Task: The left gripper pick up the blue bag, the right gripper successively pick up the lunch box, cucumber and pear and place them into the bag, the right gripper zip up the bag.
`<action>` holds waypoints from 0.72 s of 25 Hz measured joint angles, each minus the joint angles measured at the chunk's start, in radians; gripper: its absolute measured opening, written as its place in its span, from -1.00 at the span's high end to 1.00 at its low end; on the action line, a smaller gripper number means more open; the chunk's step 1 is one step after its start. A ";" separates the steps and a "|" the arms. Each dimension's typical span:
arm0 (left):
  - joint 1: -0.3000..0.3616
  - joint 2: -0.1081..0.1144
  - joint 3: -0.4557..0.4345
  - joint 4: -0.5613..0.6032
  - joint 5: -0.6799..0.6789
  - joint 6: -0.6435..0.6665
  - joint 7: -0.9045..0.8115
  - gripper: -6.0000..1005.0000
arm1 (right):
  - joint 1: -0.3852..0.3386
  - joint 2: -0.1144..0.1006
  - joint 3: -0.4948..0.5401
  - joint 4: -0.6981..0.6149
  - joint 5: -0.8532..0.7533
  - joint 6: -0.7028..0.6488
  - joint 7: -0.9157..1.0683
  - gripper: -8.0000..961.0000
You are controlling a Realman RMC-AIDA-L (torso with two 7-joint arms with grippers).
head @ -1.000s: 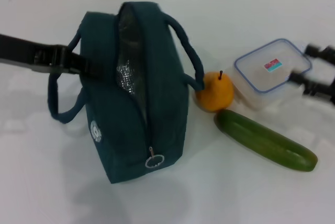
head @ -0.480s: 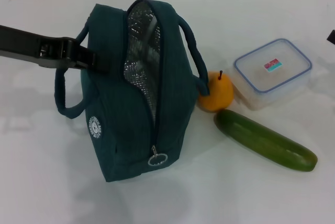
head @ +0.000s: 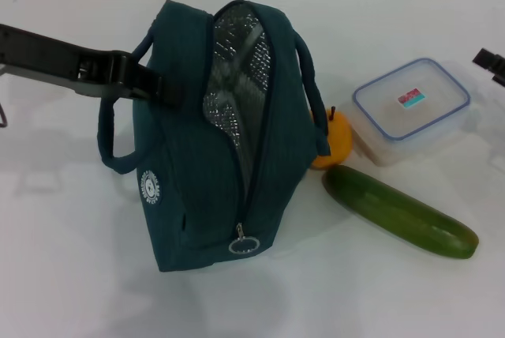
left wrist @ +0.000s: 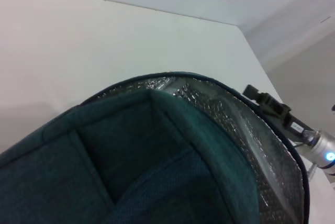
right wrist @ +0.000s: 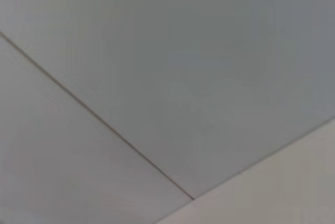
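Left gripper (head: 162, 89) jaws clamped on blue bag (head: 229, 140) wall; best held upright, mouth wide. Right gripper (head: 491, 61) (jaws unreadable) near lunch box (head: 410, 109).

The pear (head: 338, 142) sits between the blue bag (head: 213, 188) and the lunch box (head: 410, 109), behind the cucumber (head: 398, 212).

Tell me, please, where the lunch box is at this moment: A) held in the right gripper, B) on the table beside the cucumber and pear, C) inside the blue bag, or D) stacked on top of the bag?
B: the lunch box sits on the table, lid on, next to the pear and the cucumber, outside the blue bag, whose open mouth shows only foil lining.
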 joint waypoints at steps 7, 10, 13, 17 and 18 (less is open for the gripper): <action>-0.012 0.000 -0.002 -0.013 0.000 -0.003 0.006 0.91 | 0.032 0.009 -0.012 0.040 -0.002 0.052 -0.001 -0.75; -0.015 0.000 -0.001 -0.013 0.000 -0.004 0.003 0.91 | 0.040 0.014 -0.012 0.041 -0.002 0.063 -0.002 -0.75; -0.017 0.000 -0.001 -0.013 0.000 -0.004 0.001 0.91 | 0.045 0.017 -0.012 0.042 0.004 0.069 -0.001 -0.75; -0.024 0.000 -0.001 -0.015 0.000 -0.005 -0.001 0.91 | 0.052 0.018 -0.010 0.048 0.005 0.074 -0.001 -0.75; -0.026 0.000 0.000 -0.015 0.000 -0.005 -0.003 0.91 | 0.054 0.018 -0.009 0.051 0.005 0.079 -0.001 -0.75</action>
